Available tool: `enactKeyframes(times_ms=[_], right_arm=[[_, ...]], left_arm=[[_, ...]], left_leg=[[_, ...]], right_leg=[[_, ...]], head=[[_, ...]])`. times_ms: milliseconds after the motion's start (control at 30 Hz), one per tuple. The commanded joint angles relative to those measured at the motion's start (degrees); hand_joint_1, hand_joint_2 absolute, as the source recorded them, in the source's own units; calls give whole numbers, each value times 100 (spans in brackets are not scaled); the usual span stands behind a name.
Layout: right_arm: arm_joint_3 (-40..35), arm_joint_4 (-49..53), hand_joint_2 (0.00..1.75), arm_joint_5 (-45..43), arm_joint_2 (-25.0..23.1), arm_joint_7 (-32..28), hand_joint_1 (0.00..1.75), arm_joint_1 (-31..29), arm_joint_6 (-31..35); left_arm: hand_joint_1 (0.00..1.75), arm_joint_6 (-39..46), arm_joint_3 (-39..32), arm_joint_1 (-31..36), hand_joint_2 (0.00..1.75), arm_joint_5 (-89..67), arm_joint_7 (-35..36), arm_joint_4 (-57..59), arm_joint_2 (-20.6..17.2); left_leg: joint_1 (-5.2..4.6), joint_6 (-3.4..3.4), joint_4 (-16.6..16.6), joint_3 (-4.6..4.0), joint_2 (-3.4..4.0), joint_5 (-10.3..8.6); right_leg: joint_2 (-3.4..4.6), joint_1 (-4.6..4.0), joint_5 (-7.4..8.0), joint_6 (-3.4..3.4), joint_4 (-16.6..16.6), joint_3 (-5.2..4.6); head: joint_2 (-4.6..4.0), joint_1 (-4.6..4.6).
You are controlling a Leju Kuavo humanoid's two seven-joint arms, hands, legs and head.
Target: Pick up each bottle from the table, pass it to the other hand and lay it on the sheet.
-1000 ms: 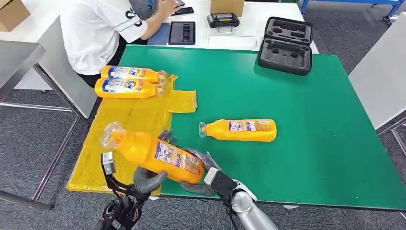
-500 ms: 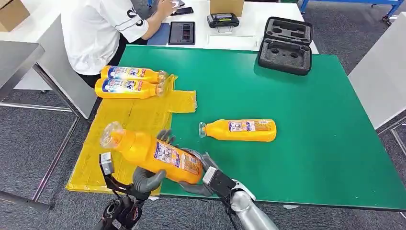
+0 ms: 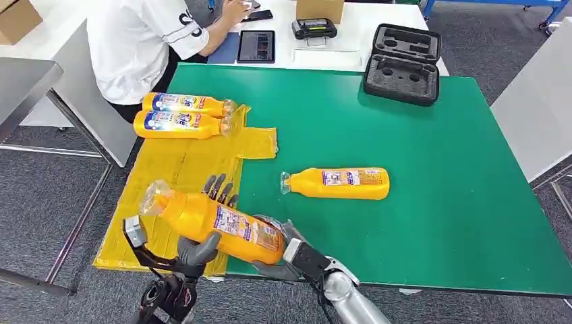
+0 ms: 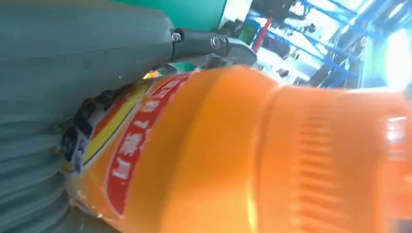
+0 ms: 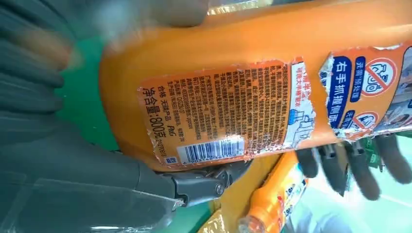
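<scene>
An orange bottle with a clear cap end hangs tilted over the table's front edge, between the yellow sheet and the green table. My left hand cradles its middle, open, thumb below and fingers upright behind it. My right hand wraps the bottle's base. The label fills the right wrist view, where the left hand's fingers show too. Two bottles lie side by side on the sheet's far end. Another bottle lies on the green table.
A black foam case sits at the table's far right. A person in a white shirt stands at the far left corner by a tablet. A grey table stands to the left.
My left hand and the held bottle have shifted left toward the sheet; the bottle lies flatter. The right hand stays at the base.
</scene>
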State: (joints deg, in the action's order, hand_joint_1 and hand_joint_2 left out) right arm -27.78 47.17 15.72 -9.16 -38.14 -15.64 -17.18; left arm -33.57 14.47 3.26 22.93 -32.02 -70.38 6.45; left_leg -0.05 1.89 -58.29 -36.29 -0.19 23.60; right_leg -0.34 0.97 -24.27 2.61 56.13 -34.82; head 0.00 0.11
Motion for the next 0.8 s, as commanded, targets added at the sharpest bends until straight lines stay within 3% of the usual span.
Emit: enactKeyframes(times_ms=[33,100,133,167,200,300,333,800], right_arm=[[-214,-491,175,28,44,-67,175,-207,-15],[-216,-537,175,26,36,-94,175,-245,-20],[-215,-551,175,26,36,-98,175,-255,-15],[-218,-574,175,9,42,-121,175,-278,-44],[-218,-574,175,9,42,-121,175,-278,-44],[-218,-574,175,9,42,-121,175,-278,-44],[-218,-574,175,9,42,-121,175,-278,-44],[-200,-584,175,-69,29,-108,175,-341,-77]], left_arm=[[0,18,-252,10,175,-193,-26,-9,22],[0,-32,-148,-28,175,-427,-156,-52,-16],[66,-37,-127,-33,175,-485,-188,-67,-19],[175,-102,-88,-51,175,-592,-265,-107,-25],[175,-102,-88,-51,175,-592,-265,-107,-25],[175,-102,-88,-51,175,-592,-265,-107,-25],[175,-102,-88,-51,175,-592,-265,-107,-25],[175,-367,159,-40,175,-1115,-385,-126,-120]], left_leg=[[5,-9,4,35,10,15],[2,-6,4,16,3,6],[5,-10,4,37,7,15],[7,-13,2,51,11,23],[3,-7,3,22,6,9],[3,-6,3,17,3,7],[10,-14,1,55,8,24],[2,-6,4,19,3,7]], right_leg=[[10,-6,-10,-11,-6,33],[3,-3,-4,-6,-5,16],[8,-6,-12,-12,-6,36],[12,-8,-18,-15,-5,49],[7,-3,-6,-7,-5,21],[3,-3,-5,-7,-5,17],[9,-10,-19,-16,-7,55],[4,-3,-5,-7,-5,19]], head=[[0,-2],[0,0],[0,-2],[0,-2],[0,-2],[0,-2],[0,0],[0,0]])
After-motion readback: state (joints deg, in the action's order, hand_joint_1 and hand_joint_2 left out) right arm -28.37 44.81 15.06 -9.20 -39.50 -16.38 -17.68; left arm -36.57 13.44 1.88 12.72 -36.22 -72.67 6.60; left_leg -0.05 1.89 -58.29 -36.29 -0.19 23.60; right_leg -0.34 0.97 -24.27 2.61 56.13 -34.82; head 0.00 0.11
